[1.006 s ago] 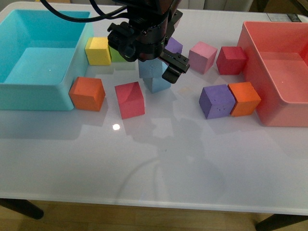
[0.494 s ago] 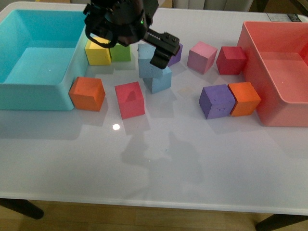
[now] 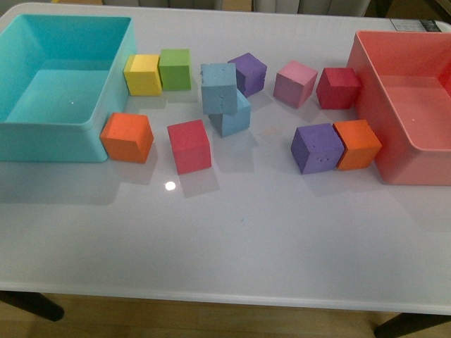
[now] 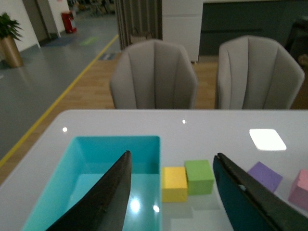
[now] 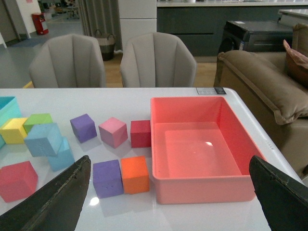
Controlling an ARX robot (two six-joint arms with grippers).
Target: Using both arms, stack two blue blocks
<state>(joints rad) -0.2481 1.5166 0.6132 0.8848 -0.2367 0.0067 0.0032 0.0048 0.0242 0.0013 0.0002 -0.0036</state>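
Note:
The two blue blocks stand stacked near the table's middle back. The upper one [image 3: 219, 87] rests skewed on the lower one [image 3: 232, 118], overhanging toward the left. The right wrist view shows the same pair, upper [image 5: 43, 139] on lower [image 5: 61, 156]. Neither arm appears in the front view. My left gripper [image 4: 172, 159] is open and empty, held high over the teal bin's edge and the yellow and green cubes; the blue blocks are out of its view. My right gripper [image 5: 169, 161] is open wide and empty, high above the table's right part.
A teal bin [image 3: 28, 134] fills the back left and a pink-red bin [image 3: 394, 165] the right. Around the stack lie yellow [image 3: 143, 74], green [image 3: 175, 69], orange [image 3: 127, 136], red [image 3: 189, 146], purple [image 3: 248, 72], pink [image 3: 295, 83] and dark red [image 3: 338, 88] cubes, plus a purple [image 3: 317, 148] and orange [image 3: 357, 144] pair.
The black arm that hung over the blue stack has pulled away to the upper left and left the front view. The upper blue block stays on the lower one.

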